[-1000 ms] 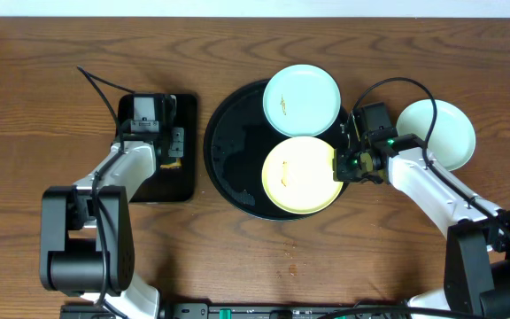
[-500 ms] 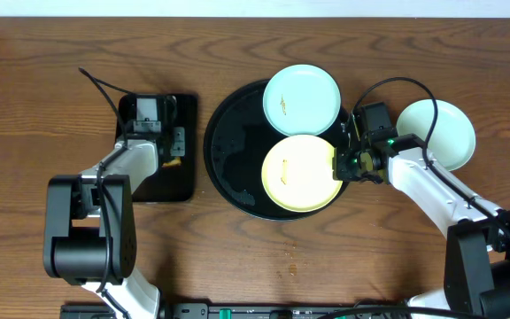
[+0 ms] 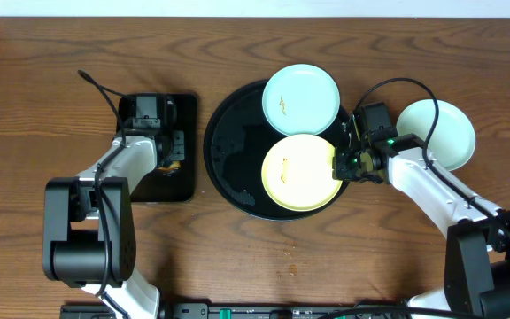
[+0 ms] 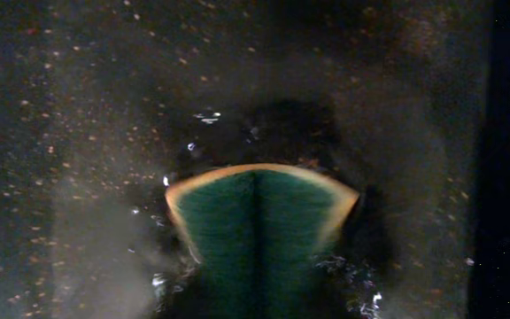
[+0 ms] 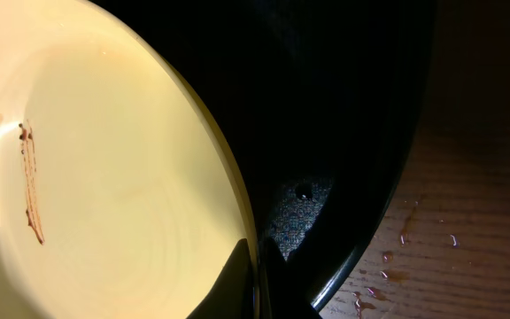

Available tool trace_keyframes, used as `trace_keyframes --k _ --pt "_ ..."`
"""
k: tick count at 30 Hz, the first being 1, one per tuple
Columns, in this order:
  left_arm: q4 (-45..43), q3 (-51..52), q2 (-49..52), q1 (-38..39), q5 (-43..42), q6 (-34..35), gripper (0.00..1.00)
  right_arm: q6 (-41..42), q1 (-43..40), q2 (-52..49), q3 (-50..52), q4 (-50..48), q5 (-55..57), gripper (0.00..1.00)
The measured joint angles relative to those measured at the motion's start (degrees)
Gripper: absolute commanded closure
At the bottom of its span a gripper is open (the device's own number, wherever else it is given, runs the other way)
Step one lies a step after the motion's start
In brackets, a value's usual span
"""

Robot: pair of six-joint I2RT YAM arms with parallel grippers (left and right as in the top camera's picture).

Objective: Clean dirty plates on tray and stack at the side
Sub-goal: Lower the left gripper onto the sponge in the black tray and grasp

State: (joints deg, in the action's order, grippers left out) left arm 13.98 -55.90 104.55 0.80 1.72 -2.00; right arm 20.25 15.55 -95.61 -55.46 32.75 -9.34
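The pale yellow plate (image 3: pixel 299 173) lies flat in the near half of the round black tray (image 3: pixel 228 151), with a thin brown smear (image 5: pixel 29 182) across its face. The right gripper (image 3: pixel 345 165) is clamped on the plate's right-hand rim. A mint-blue plate (image 3: pixel 301 99) sits just beyond it, overlapping the tray's far rim. A second mint-blue plate (image 3: pixel 441 133) rests on the bare tabletop to the right, clear of the tray. At the small rectangular tray (image 3: pixel 184 182), the left gripper (image 3: pixel 159 142) looks closed on the green sponge (image 4: pixel 259 221), which is bowed and creased down its middle, though the fingers themselves are lost in the dark. The step in hand appears to be fetching that sponge to wipe the yellow plate. To do it well, the left arm should lift straight up, cross to the smear and scrub along its length, while the right grip stops the plate from sliding.
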Motion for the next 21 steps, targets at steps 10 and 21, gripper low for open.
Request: trace_keyframes --k 10,21 --pt "5.79 -0.70 -0.76 -0.22 0.09 0.59 0.91 0.15 0.00 0.00 0.00 0.42 0.00 0.99" --pt "9.57 -1.03 -1.18 -0.07 0.42 0.24 0.12 0.15 0.00 0.00 0.00 0.39 0.00 0.99"
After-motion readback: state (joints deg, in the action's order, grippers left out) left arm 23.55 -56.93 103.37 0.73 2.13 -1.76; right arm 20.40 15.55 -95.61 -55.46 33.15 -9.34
